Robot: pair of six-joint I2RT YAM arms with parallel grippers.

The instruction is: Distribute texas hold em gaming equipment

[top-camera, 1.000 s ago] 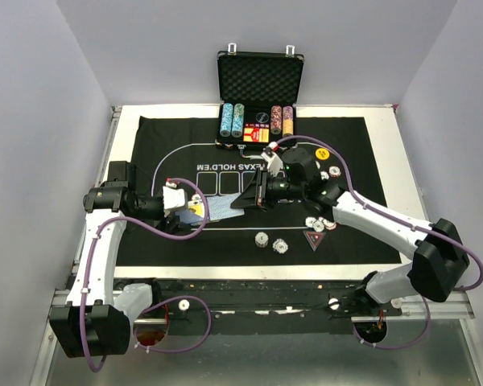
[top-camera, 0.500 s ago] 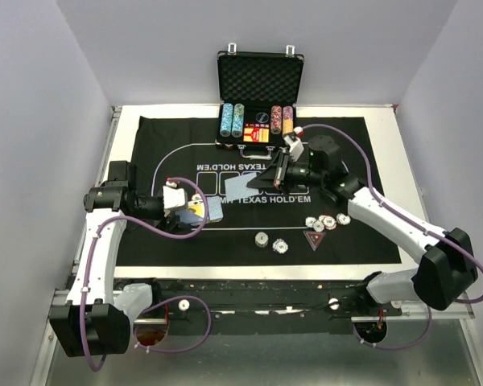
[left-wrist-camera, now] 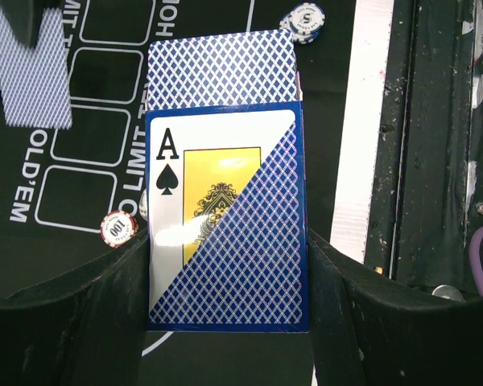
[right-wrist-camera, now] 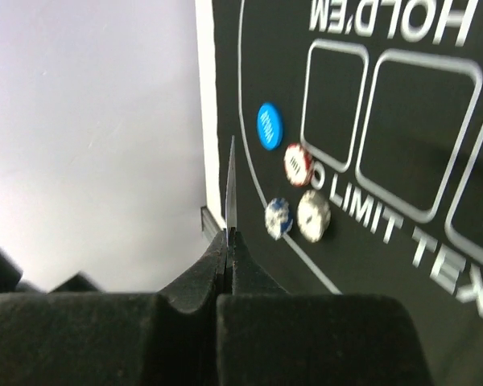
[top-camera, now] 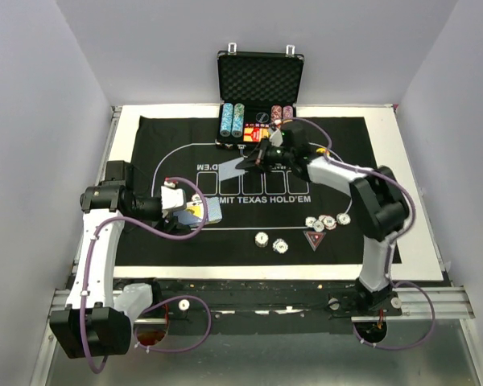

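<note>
My left gripper [left-wrist-camera: 227,249] is shut on a pack of blue-backed playing cards [left-wrist-camera: 225,233] with an ace of spades on its face. A stack of cards sticks out of the pack's far end. In the top view that gripper [top-camera: 177,206] hangs over the left of the mat with the pack [top-camera: 203,211]. My right gripper [top-camera: 254,160] is shut on a single card [top-camera: 233,167], held above the mat near the case. That card shows edge-on [right-wrist-camera: 231,181] between the closed jaws [right-wrist-camera: 229,237]. Poker chips [top-camera: 329,221] and a red triangular marker [top-camera: 315,239] lie at the right.
The open black case [top-camera: 260,79] with chip rows [top-camera: 232,121] stands at the far edge. Two chips [top-camera: 270,242] lie near the mat's front. A blue button [right-wrist-camera: 269,126] and three chips [right-wrist-camera: 298,163] lie by the mat's edge. The black mat [top-camera: 185,137] covers the table.
My right gripper has pulled one card away from the pack, shut on it, and carried it toward the case at the far side. The left arm has stayed where it was.
</note>
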